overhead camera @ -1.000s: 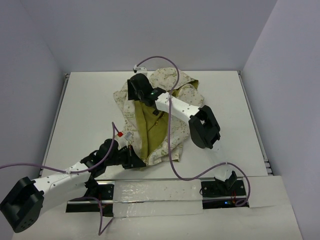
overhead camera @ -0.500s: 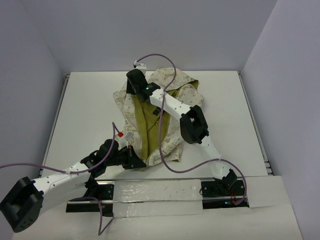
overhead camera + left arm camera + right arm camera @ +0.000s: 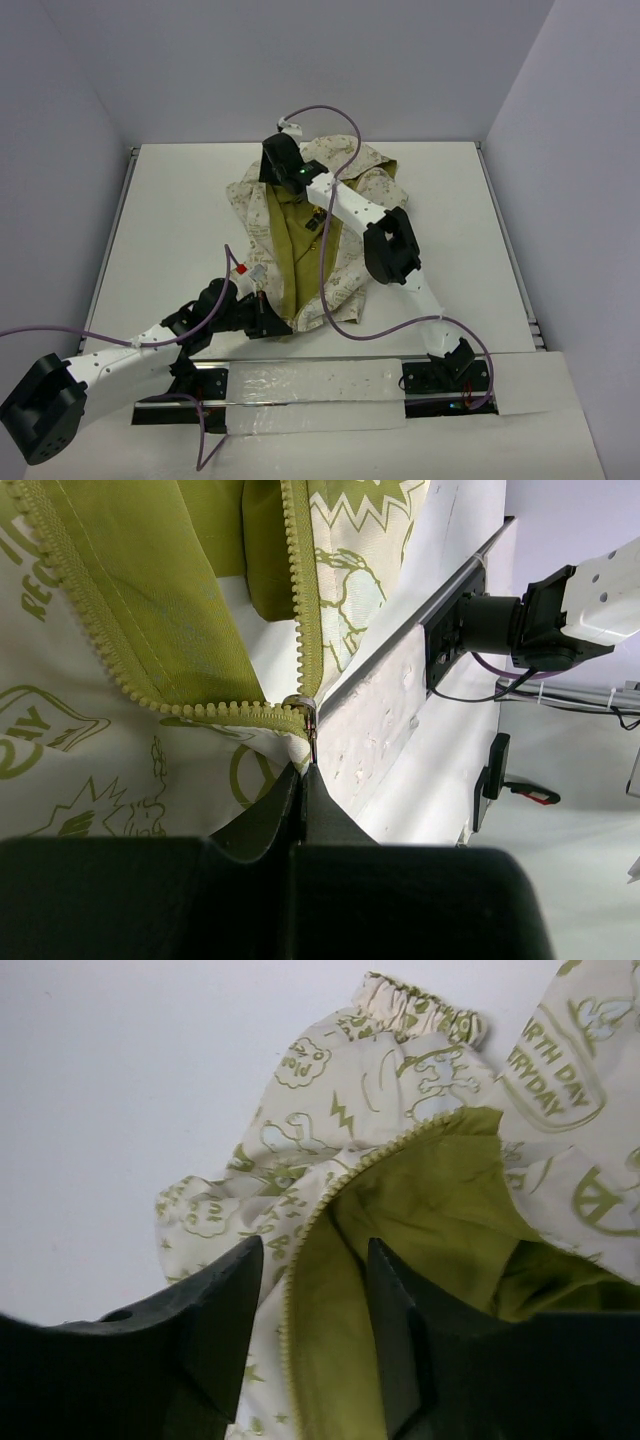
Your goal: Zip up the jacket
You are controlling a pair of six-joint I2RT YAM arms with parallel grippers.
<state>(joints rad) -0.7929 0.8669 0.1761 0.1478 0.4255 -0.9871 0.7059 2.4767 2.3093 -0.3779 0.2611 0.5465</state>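
One jacket (image 3: pixel 348 280) lies open on the worktop (image 3: pixel 170 220), with two pincers at it. The left pincer (image 3: pixel 303 770), its arm stretched low, is clenched on the hem just below the zipper slider. The right pincer (image 3: pixel 310 1260), its arm extended far over the jacket, is released, and one toothed zipper edge runs between its jaws.

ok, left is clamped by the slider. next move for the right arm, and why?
Probably lower the right tool and close it on the toothed edge of the jacket. Its jaws stand open over that edge, holding nothing, while the left tool pinches the hem just below the slider. Gripping there would likely tension the track.
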